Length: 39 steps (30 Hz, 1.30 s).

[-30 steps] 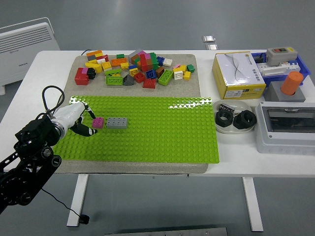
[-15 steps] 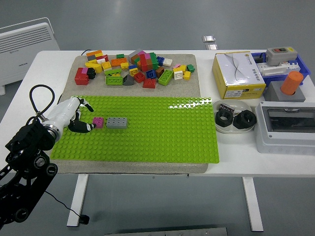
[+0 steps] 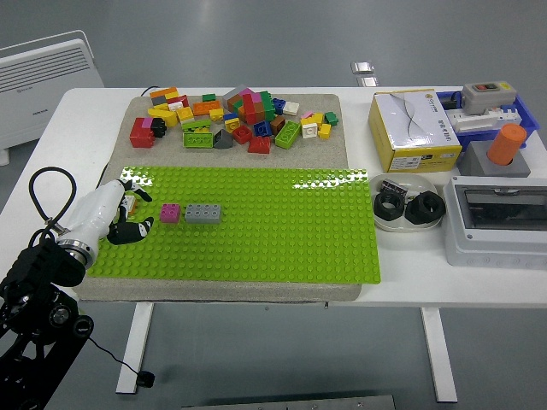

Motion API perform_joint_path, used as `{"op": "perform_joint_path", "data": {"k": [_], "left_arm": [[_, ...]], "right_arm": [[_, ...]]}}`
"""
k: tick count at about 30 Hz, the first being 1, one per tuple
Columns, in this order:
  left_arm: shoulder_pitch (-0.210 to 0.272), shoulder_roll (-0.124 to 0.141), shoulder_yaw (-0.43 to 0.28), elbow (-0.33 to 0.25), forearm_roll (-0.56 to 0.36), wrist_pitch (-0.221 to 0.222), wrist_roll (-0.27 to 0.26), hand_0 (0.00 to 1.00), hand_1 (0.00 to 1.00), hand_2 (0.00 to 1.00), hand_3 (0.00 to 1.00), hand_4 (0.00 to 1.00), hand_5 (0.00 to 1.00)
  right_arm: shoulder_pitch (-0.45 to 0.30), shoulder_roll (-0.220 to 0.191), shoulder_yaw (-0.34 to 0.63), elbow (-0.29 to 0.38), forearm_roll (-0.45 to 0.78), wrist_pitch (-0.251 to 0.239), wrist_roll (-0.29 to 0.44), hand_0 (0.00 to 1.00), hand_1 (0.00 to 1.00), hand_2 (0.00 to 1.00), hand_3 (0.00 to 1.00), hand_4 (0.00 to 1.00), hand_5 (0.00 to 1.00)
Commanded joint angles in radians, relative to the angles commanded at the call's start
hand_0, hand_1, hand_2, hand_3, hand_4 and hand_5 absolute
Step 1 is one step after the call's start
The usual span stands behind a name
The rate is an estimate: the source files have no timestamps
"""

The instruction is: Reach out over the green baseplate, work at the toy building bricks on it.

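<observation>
The green baseplate [image 3: 256, 224] lies across the middle of the table. A small pink brick [image 3: 170, 212] and a grey brick [image 3: 203, 213] sit side by side on its left part. My left hand [image 3: 126, 220], white with black fingertips, hovers over the plate's left edge, a short way left of the pink brick. Its fingers are loosely curled and hold nothing. My right hand is out of view.
A heap of several loose coloured bricks [image 3: 231, 120] lies on the grey mat behind the plate. A yellow box [image 3: 416, 128], a white bowl with black parts [image 3: 408, 207], a grey electrical box [image 3: 498, 218] and a blue tray [image 3: 491, 115] stand at the right.
My left hand has drawn back to the left and toward the table's near edge, away from the pink brick. The bricks have not moved.
</observation>
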Motion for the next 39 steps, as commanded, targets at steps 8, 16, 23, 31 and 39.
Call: {"op": "perform_joint_path", "data": {"k": [8,16,23,31,39], "left_arm": [[0.002,-0.013,-0.011,0.009,-0.002,0.012,-0.004,0.211,0.002,0.085,0.581,0.635,0.031],[0.002,-0.019,-0.012,0.018,-0.008,0.021,-0.008,0.208,0.002,0.085,0.582,0.646,0.029],[-0.005,-0.019,0.003,0.018,-0.015,0.033,-0.016,0.199,0.002,0.084,0.579,0.655,0.028],[-0.013,-0.014,0.041,0.016,-0.028,0.051,-0.030,0.198,0.002,0.084,0.576,0.662,0.028],[-0.020,-0.012,0.078,0.019,-0.040,0.059,-0.045,0.198,0.002,0.083,0.574,0.669,0.024]], "right_arm": [[-0.003,-0.001,0.025,0.000,-0.024,0.004,0.004,0.590,0.578,0.687,0.756,0.850,0.998],[-0.005,0.001,0.035,0.000,-0.027,0.005,0.004,0.590,0.581,0.684,0.753,0.850,0.998],[-0.007,0.002,0.027,0.000,-0.010,0.003,0.002,0.590,0.581,0.680,0.749,0.850,0.998],[-0.011,0.003,-0.022,0.000,0.046,-0.005,-0.005,0.590,0.581,0.678,0.747,0.846,0.998],[-0.018,0.004,-0.102,0.000,0.129,-0.021,-0.017,0.600,0.597,0.685,0.758,0.837,0.998]]}}
